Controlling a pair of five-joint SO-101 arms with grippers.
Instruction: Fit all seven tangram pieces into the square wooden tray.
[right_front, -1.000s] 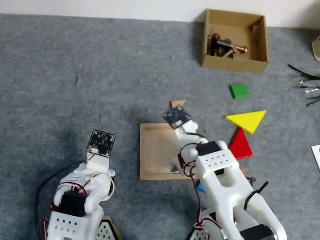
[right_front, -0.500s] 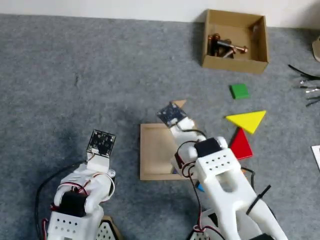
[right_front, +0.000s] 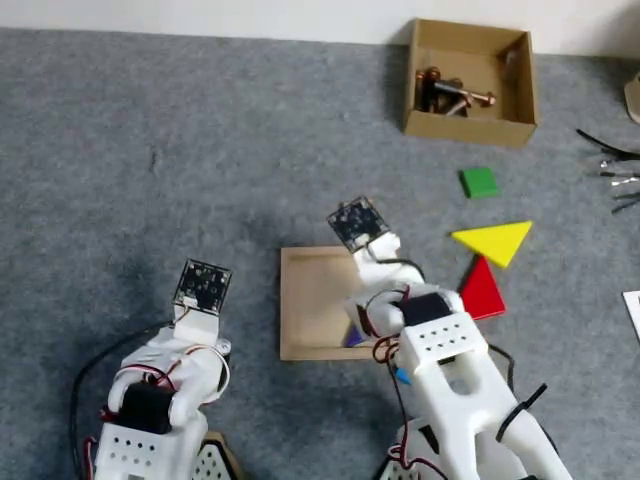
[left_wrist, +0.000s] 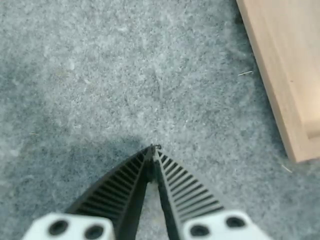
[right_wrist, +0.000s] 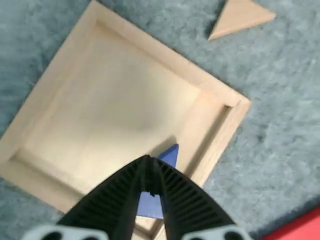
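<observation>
Two arms sit side by side on grey carpet (right_front: 150, 120). On the left, the left claw (left_wrist: 152, 150) hangs low over bare carpet with its jaws pressed together and nothing between them. It is just beside the tray's left rim, and not touching it.

Next comes the tray (right_front: 305, 300), flat on the carpet between the two arms. One blue piece (right_wrist: 170, 152) lies on its floor, tucked into the corner nearest the right arm. Most of the floor is bare wood.

Over that corner hangs the right claw (right_wrist: 149, 161), jaws closed to a point. Its tips are right above the blue piece – whether they touch it, I cannot tell.

Just outside the tray's far right corner a tan triangle (right_wrist: 240, 17) lies on the carpet.

Further right, five pieces lie outside the tray, two of them mostly hidden by the right arm. A red triangle (right_front: 482, 290) is near the right arm, and a yellow triangle (right_front: 493, 241) is just behind it, their tips close. A green square (right_front: 478, 182) sits further back, apart from both.

Behind the square stands an open box (right_front: 465, 128) with copper-coloured metal parts (right_front: 450, 92) inside.
</observation>
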